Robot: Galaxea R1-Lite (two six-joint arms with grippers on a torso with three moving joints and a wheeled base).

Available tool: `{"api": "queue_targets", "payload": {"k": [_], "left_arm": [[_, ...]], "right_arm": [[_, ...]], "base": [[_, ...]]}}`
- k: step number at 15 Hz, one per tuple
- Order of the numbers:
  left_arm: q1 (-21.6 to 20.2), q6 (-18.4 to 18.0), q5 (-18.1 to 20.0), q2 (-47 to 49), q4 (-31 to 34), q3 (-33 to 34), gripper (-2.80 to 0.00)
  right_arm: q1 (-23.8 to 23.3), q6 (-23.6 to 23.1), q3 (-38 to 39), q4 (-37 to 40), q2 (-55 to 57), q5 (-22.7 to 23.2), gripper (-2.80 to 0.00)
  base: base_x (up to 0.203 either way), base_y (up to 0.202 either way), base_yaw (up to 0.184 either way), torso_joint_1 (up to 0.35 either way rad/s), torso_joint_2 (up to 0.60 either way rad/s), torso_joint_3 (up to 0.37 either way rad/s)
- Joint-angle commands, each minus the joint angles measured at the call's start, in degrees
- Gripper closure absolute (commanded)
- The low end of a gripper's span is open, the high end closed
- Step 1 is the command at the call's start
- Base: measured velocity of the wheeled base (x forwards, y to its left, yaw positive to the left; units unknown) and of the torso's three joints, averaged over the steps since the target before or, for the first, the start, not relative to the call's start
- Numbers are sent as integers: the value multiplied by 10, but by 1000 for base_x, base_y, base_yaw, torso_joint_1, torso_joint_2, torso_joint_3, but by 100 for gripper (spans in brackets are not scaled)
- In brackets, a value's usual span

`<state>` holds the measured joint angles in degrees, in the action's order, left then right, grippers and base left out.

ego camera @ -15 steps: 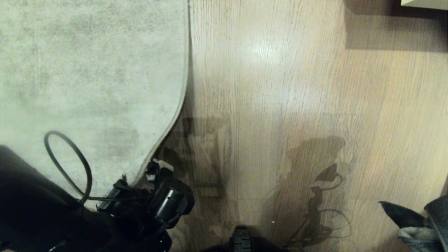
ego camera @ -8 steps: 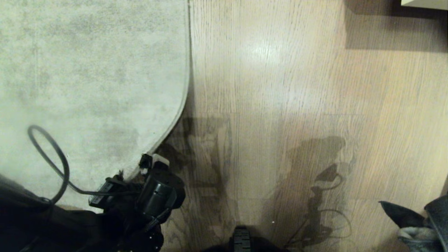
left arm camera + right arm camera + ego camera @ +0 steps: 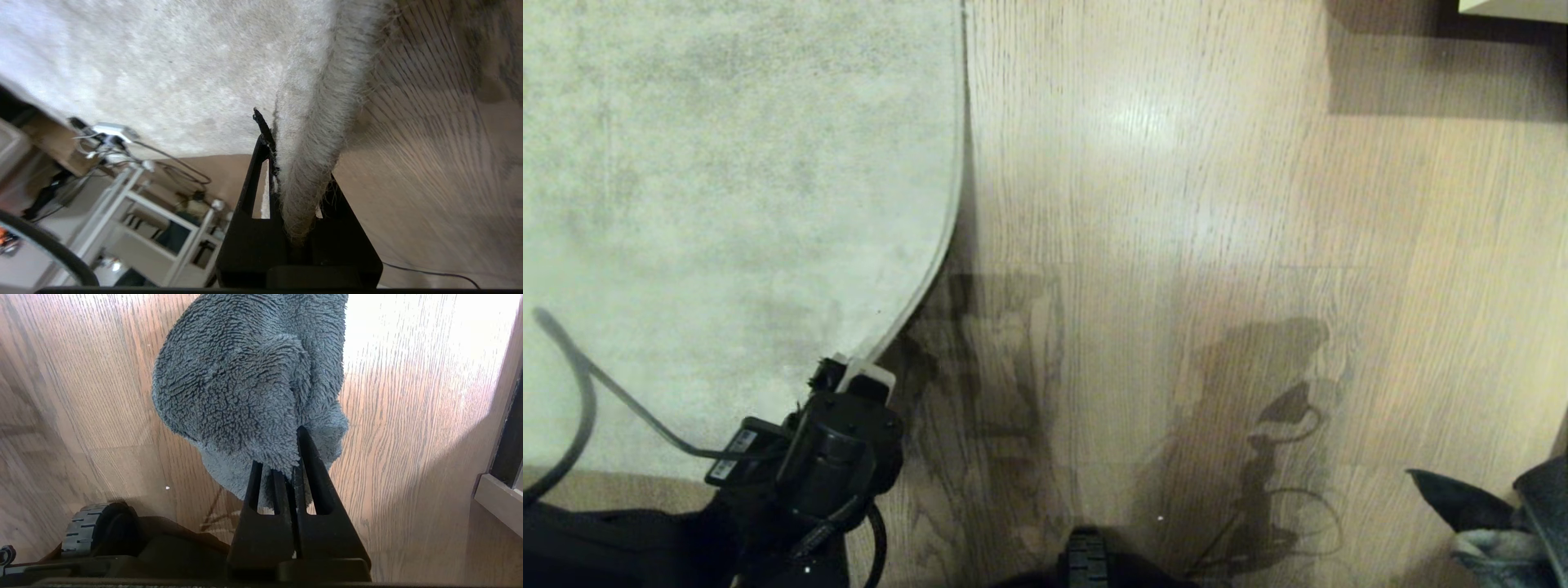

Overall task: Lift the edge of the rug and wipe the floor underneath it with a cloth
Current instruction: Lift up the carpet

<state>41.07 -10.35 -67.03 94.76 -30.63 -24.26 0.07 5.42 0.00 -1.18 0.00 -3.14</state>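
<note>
Light wood-plank floor point(image 3: 1176, 204) with a pale rug at the robot's left; the rug edge point(image 3: 935, 269) curls up off the planks toward its near corner. The left tool point(image 3: 286, 163) is clamped on that raised border. The right tool point(image 3: 286, 473), closed, grips the grey-blue cloth point(image 3: 245, 384) hanging above bare floor at the right.

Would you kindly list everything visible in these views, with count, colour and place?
Pale grey-beige short-pile rug: one, on the head view's left; its edge is pinched and raised.
Light brown wood-plank floor: one, right of the rug.
Fuzzy grey-blue cloth: one, hanging above the floor.
Dark fabric items: number unclear, head view's lower right corner.
White metal rack: one, beyond the rug's near side.
Left gripper: black, shut on the rug edge.
Right gripper: black, shut on the cloth.
</note>
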Motion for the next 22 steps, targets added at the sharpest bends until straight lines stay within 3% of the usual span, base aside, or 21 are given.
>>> {"api": "queue_targets", "payload": {"k": [1,5,11,15,18,22], "left_arm": [[-13,1,17,-39,-2,24,0],[-60,0,87,-76,-1,48,0],[-66,1,176,-111,-2,59,0],[-108,-18,229,-119,-1,57,0],[-150,-74,282,-128,-1,52,0],[-225,-178,365,-132,-1,22,0]], "right_arm": [[0,1,0,0,0,0,0],[0,0,0,0,0,0,0],[0,0,0,0,0,0,0],[0,0,0,0,0,0,0],[0,0,0,0,0,0,0],[0,0,0,0,0,0,0]], "base": [[0,0,0,0,0,0],[0,0,0,0,0,0],[0,0,0,0,0,0],[0,0,0,0,0,0],[0,0,0,0,0,0],[0,0,0,0,0,0]]}}
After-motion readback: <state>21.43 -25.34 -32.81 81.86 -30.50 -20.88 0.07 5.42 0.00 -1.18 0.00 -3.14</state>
